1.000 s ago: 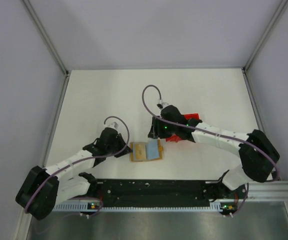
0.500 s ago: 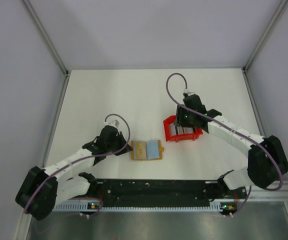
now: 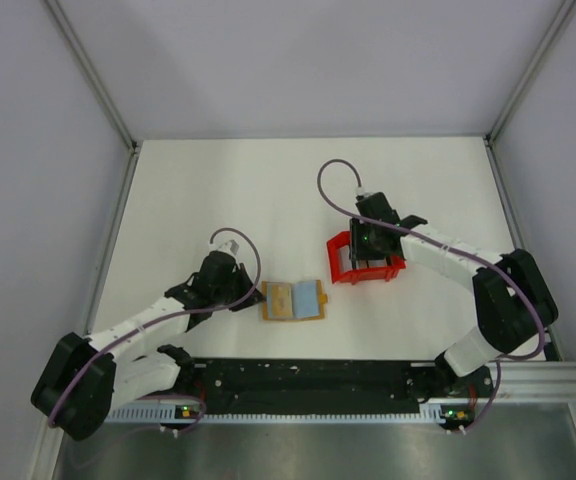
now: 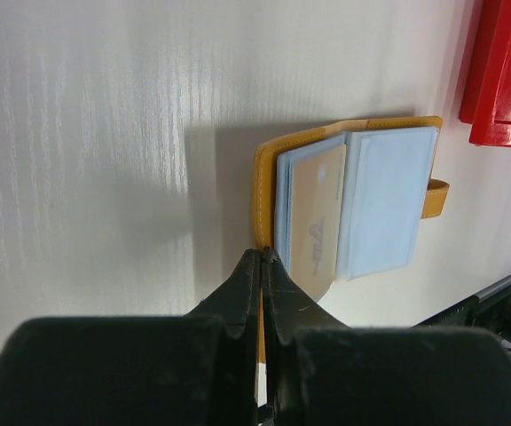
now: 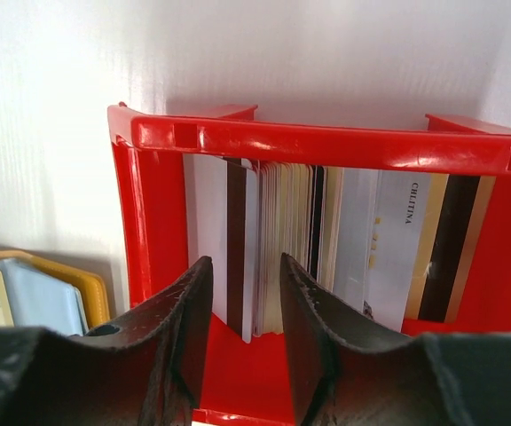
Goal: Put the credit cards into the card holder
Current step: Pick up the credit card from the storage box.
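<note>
Card holder [image 4: 269, 164] lies open and flat on the white counter [image 3: 218, 200], near its front edge, tab pointing right. A tan card [image 4: 318, 209] shows on its left leaf and light blue plastic sleeves on its right leaf. Left gripper [image 4: 262, 257] is at the card holder's left edge with its jaws clenched tight and the tips touching the orange cover; I cannot tell whether they pinch the cover or only press on it. Red tray [image 5: 326, 142] sits just right of the card holder and slightly farther back, apart from it. The other credit cards [image 5: 282, 240] stand on edge inside it, packed side by side, one with a dark stripe. Right gripper [image 5: 238, 266] hangs over the tray's near side, jaws released and parted, grasping nothing, with the gap lined up on the card stack.
</note>
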Robot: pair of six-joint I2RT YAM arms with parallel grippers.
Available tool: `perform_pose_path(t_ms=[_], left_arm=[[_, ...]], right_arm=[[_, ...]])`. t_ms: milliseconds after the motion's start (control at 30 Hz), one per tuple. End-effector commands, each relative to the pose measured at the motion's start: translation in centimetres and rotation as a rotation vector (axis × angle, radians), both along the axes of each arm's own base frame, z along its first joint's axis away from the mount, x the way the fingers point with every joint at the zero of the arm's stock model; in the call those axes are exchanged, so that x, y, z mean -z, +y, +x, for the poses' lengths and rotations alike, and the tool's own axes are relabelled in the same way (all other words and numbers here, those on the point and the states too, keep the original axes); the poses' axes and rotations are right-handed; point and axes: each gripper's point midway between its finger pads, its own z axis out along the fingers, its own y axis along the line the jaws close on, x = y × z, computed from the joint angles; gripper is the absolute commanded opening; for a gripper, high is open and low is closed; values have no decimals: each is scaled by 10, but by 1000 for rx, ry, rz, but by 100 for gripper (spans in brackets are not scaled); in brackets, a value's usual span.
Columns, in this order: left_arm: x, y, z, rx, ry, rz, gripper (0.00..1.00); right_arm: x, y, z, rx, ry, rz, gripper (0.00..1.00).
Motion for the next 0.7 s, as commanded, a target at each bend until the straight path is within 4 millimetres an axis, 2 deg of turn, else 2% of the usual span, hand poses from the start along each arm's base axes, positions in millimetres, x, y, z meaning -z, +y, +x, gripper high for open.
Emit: perform_pose_path(t_ms=[0,100,333,667], left_arm=[[-9,-8,6,19,-30,-30,0],[-7,-7,7,17,-28,-25,0],[-4,-10,7,26,-17,-28,0],[-3,-9,7,21,-15,-27,0]], right_arm=[[-19,9,23,-22,-79,16,34],[-23,16,23,-40,-83,50,27],[-17,24,25,-54,-63,70,25],[-32,41,19,-106,-63,171,16]])
